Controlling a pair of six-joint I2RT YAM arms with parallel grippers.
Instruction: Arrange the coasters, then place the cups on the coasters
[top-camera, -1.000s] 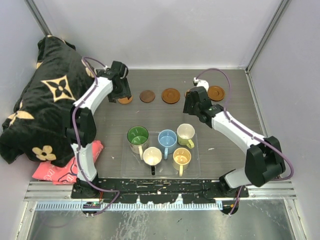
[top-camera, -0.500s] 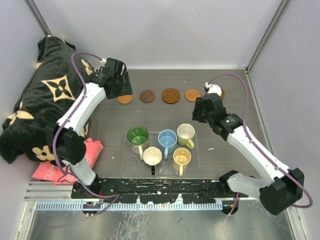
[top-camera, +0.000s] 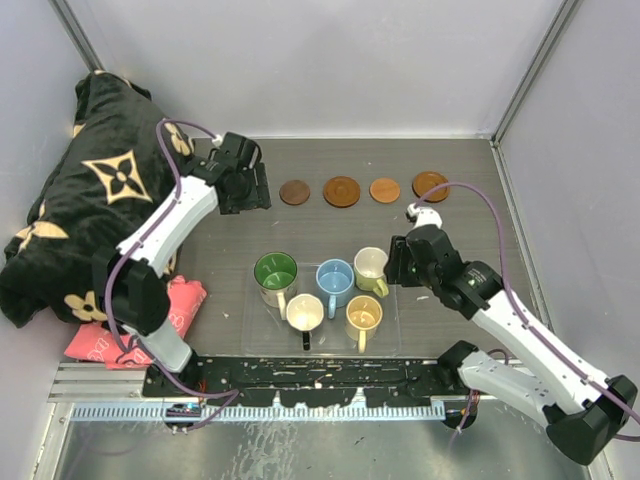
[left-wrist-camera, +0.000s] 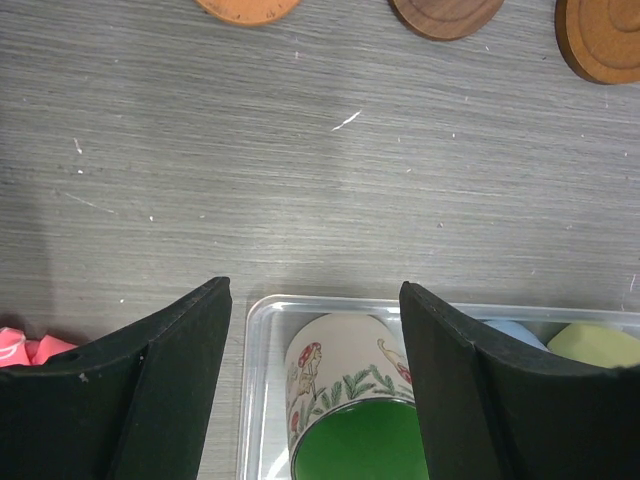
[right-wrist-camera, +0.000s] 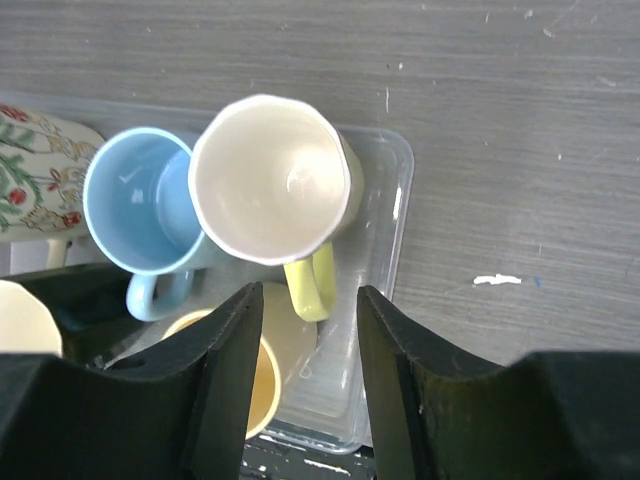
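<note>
Since four coasters (top-camera: 341, 191) lie in a row along the far edge of the table (top-camera: 230, 250) (a fifth, the orange coaster (left-wrist-camera: 248, 8), shows only in the left wrist view, at the row's left end), the cups look to be the step in hand. All five stand in the clear tray (right-wrist-camera: 380, 230) towards the near edge. The cream cup (right-wrist-camera: 270, 180) fills the tray's far right corner, and the right gripper (right-wrist-camera: 308, 300) hangs over it with jaws apart, holding nothing. The cup's body lies just ahead of the fingers. Its yellow-green handle (right-wrist-camera: 312, 285) points back toward the wrist, running lengthwise into the gap between the jaws and touching neither as far as I can tell. A descent and a squeeze across the handle would probably do. The left gripper (left-wrist-camera: 315, 300) is also spread wide and empty, up by the row's left end. The green cup (left-wrist-camera: 350, 430) in the tray's far left corner shows between its fingers, but the right arm is nearer a grasp.
</note>
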